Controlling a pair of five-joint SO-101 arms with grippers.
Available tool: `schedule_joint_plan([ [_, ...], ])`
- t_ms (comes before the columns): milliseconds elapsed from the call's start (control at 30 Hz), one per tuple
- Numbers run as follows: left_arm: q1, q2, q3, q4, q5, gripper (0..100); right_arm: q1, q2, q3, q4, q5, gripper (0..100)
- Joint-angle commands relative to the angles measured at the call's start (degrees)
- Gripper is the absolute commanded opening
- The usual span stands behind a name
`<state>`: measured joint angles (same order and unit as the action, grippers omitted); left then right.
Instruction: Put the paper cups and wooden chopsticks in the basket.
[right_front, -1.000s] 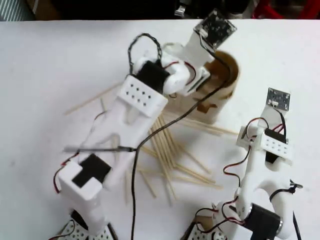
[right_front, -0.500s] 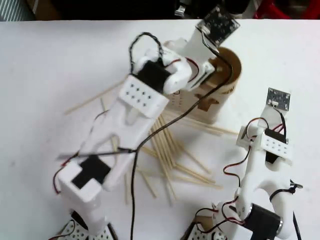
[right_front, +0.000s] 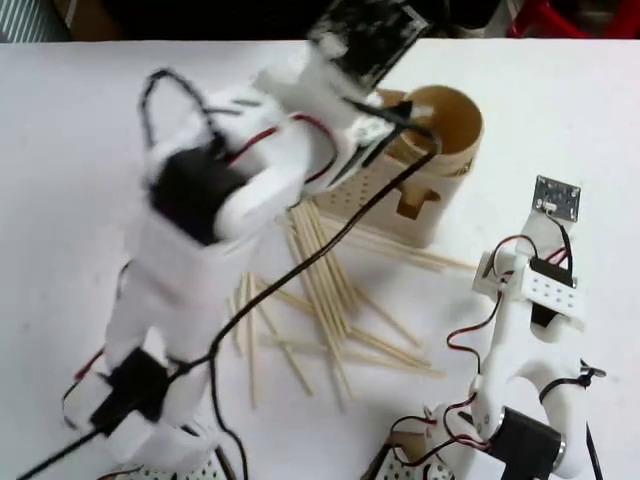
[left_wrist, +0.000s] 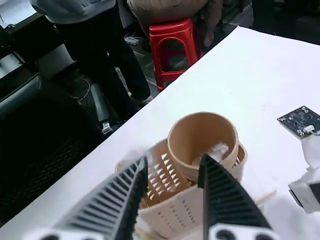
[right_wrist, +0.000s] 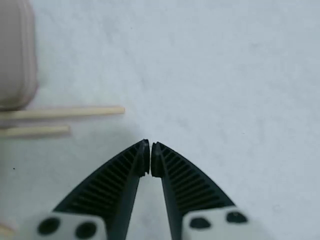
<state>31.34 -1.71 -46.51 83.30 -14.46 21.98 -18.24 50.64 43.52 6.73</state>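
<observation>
A brown paper cup (right_front: 441, 121) stands in the cream perforated basket (right_front: 372, 201) at the back of the table. My left gripper (left_wrist: 174, 160) hangs open and holds nothing, above and just short of the basket (left_wrist: 175, 202) and cup (left_wrist: 202, 137). The left arm (right_front: 240, 190) is raised high over the table. Several wooden chopsticks (right_front: 322, 285) lie scattered on the table in front of the basket. My right gripper (right_wrist: 150, 152) is shut on nothing, low over bare table, with two chopstick ends (right_wrist: 62, 113) just beside it.
The right arm (right_front: 530, 290) stands at the front right, near the ends of the chopsticks. A red stool (left_wrist: 175, 47) and people stand beyond the table's far edge. The white table (right_front: 90, 150) is bare at the left.
The left arm has risen and swung back from the basket, its open gripper leaving the cup in the basket. The right arm has not moved.
</observation>
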Motion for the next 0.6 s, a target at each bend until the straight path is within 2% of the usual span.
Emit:
schedule_joint_plan([
  [0,-2.42,-8.31,-2.02,8.88,0.18,18,-0.66,-1.71,-0.35,-0.92,0.53,2.5],
  [100,-6.29,-11.91,-2.02,13.80,0.53,16,-0.66,-1.71,-0.35,-0.92,0.53,2.5],
  [267,-12.35,-17.36,-1.93,18.81,0.26,2,-0.66,-1.71,-0.26,-0.92,0.53,2.5],
  [300,-13.49,-18.42,-1.49,19.08,0.44,2,-0.66,-1.71,-0.26,-0.92,0.53,2.5],
  [433,-18.07,-25.63,8.09,18.90,0.53,2,-0.66,-1.71,-0.26,-0.92,0.53,2.5],
  [567,-18.68,-35.21,22.42,17.41,0.09,2,-0.48,-1.71,-0.26,-0.84,0.53,2.5],
])
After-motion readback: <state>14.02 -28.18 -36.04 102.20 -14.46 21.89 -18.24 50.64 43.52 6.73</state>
